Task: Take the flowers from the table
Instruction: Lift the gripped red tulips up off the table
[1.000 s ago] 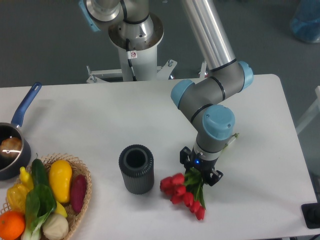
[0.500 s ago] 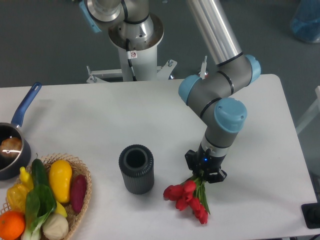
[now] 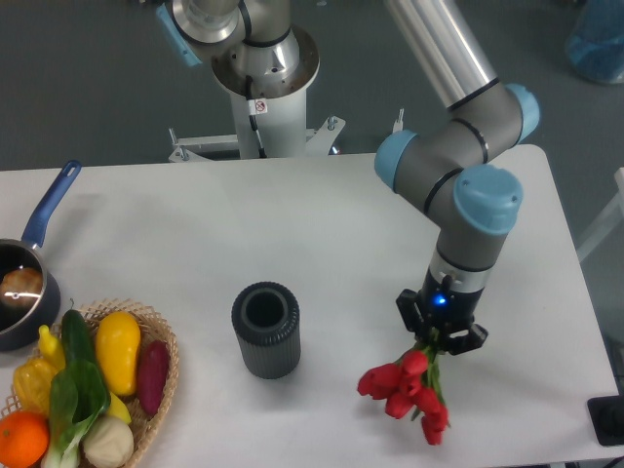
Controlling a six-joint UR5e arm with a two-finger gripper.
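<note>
Fingers (image 3: 458,337) closed together on the green stems of the flowers (image 3: 407,386); the black fingertips sit just above the point where the stems vanish into the gripper (image 3: 441,336). Gripper points down at a slight tilt, a small blue indicator light lit on its body. Wrist and elbow joints of the arm (image 3: 466,185) stacked above it, grey with blue end caps; long silver upper link runs up and out of the top edge.

Flowers: bunch of red tulips hanging below the gripper, heads down and fanned slightly to the left, at the near right part of the table (image 3: 195,224). Whether the lowest heads touch the tabletop or hang just clear of it cannot be told from this view.

Dark ribbed vase (image 3: 265,330) stands upright near the middle of the table, left of the flowers and well apart from them, open mouth facing up.

Near left corner: wicker basket (image 3: 168,341) holding a yellow pepper, a purple item, a green leafy vegetable, an orange and other produce. Just beyond it at the left edge, a dark saucepan (image 3: 21,292) with a blue handle pointing far-right.

Robot base (image 3: 255,58) mounted beyond the far edge of the table.
</note>
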